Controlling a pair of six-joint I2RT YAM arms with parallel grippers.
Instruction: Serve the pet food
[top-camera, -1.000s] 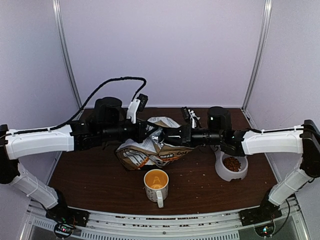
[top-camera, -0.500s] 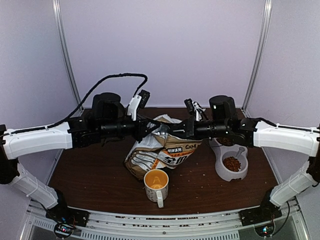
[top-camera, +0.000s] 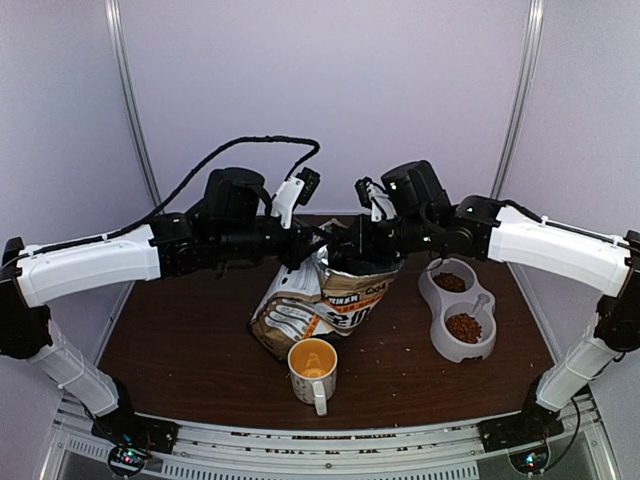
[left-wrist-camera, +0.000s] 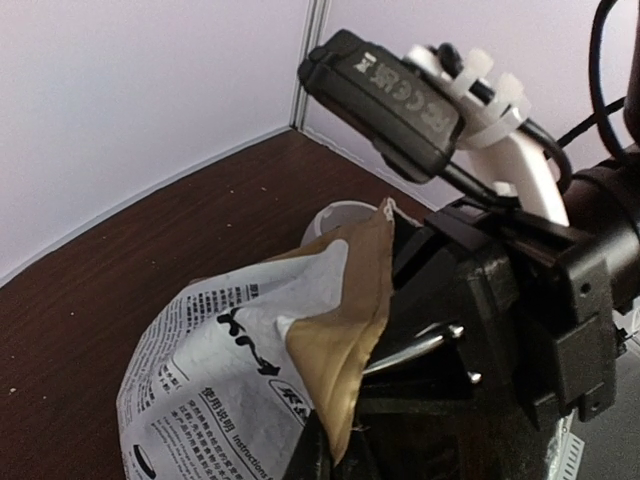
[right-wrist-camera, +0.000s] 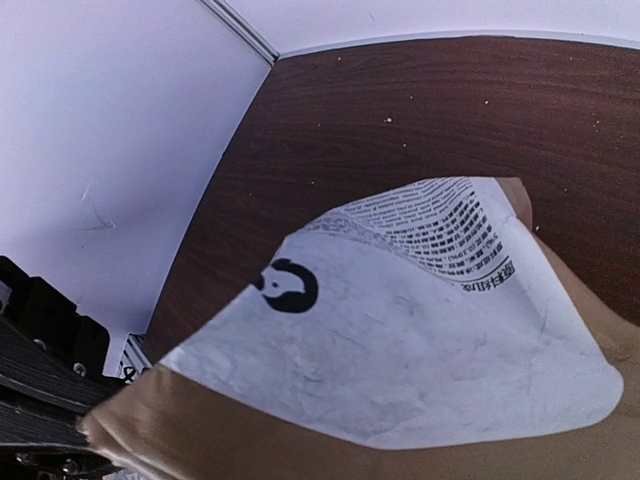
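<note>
The pet food bag (top-camera: 318, 305), white, tan and orange with black print, hangs upright over the table, held up by its top edge. My left gripper (top-camera: 308, 247) is shut on the top's left side; the left wrist view has the tan edge (left-wrist-camera: 345, 350) pinched at my left gripper (left-wrist-camera: 335, 450). From the right, my right gripper (top-camera: 348, 250) reaches into the bag's open top. In the right wrist view the bag (right-wrist-camera: 400, 340) hides its fingers. Reddish-brown pet food (top-camera: 463, 327) lies in both cups of the grey double bowl (top-camera: 440, 345).
A white mug with an orange inside (top-camera: 313, 370) stands in front of the bag, near the table's front edge. Loose kibble is scattered over the brown table (top-camera: 180, 350). Purple walls with metal posts close in the back and both sides.
Both arms have risen and drawn closer together. The bag was already held upright by its top edge and has been lifted a little higher.
</note>
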